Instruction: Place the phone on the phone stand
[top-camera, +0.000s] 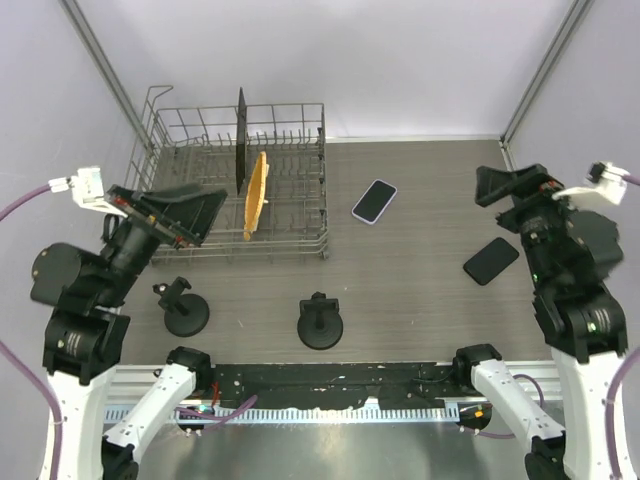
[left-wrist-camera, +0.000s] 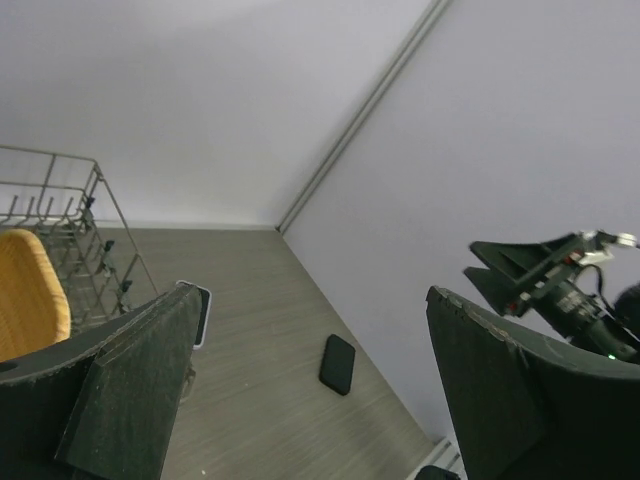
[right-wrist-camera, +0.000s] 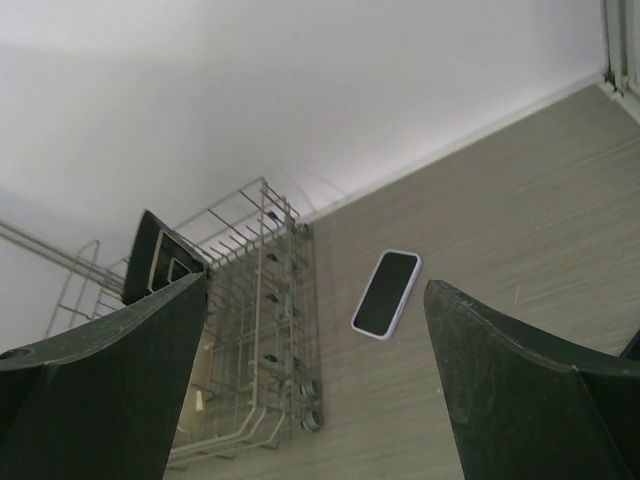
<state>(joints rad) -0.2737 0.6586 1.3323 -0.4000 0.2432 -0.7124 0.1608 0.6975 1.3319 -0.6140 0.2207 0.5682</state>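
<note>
**Mia:** Where are the phones?

**Ben:** The white-edged phone (top-camera: 374, 201) lies flat on the table (top-camera: 420, 300), just to the right of the dish rack (top-camera: 300, 215). The black phone (top-camera: 490, 260) lies flat too, near the right arm.

**Mia:** Is one on a stand?

**Ben:** No. The middle stand (top-camera: 320, 322) and the left stand (top-camera: 184, 308) sit by the near edge with nothing on them. Both are well apart from the phones.

**Mia:** What are the grippers doing?

**Ben:** The left gripper (top-camera: 205, 218) is up in the air by the front of the rack. Its jaws are wide apart and hold nothing. The right gripper (top-camera: 484, 187) is up high on the right side, above the black phone. Its jaws are wide apart too, with nothing in them.

**Mia:** What is in the rack?

**Ben:** A yellow plate (top-camera: 256, 195), standing on its edge.
</note>
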